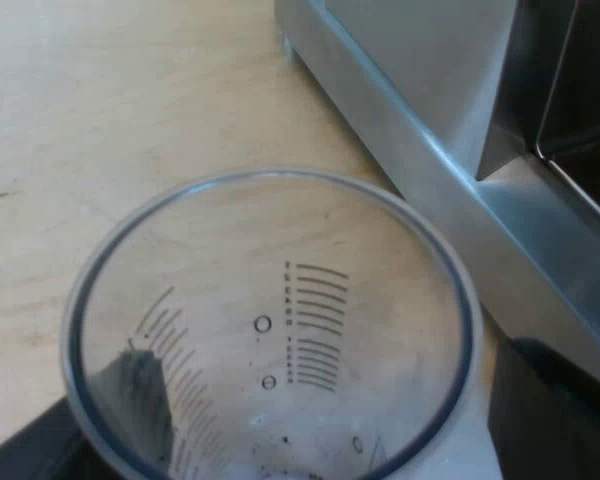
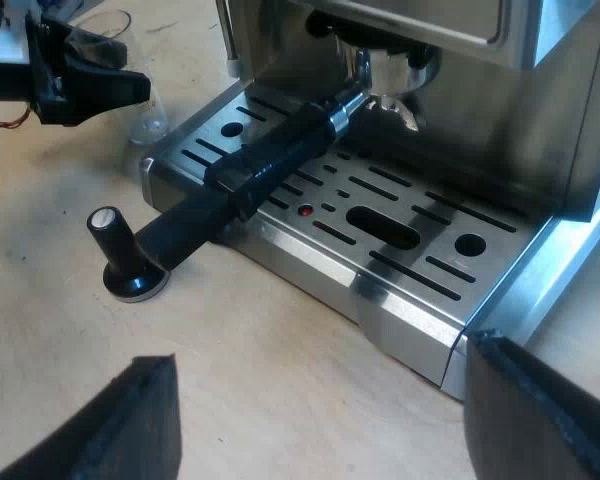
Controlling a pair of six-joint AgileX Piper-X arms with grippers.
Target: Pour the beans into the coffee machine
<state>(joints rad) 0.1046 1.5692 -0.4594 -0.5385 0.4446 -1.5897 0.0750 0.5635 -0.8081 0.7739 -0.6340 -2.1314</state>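
Note:
The clear measuring glass sits between my left gripper's black fingers, which are open around it. I look down into its mouth; it holds only a few dark crumbs at the bottom. It stands on the wooden table, close to the espresso machine's steel side. From the right wrist view, the left gripper and the glass are beside the drip tray's corner. My right gripper stands open and low over the table, facing the espresso machine's front.
The metal holder is locked into the machine's front, its dark handle reaching out over the drip tray. A tamper with a black knob stands on the table at the handle's end.

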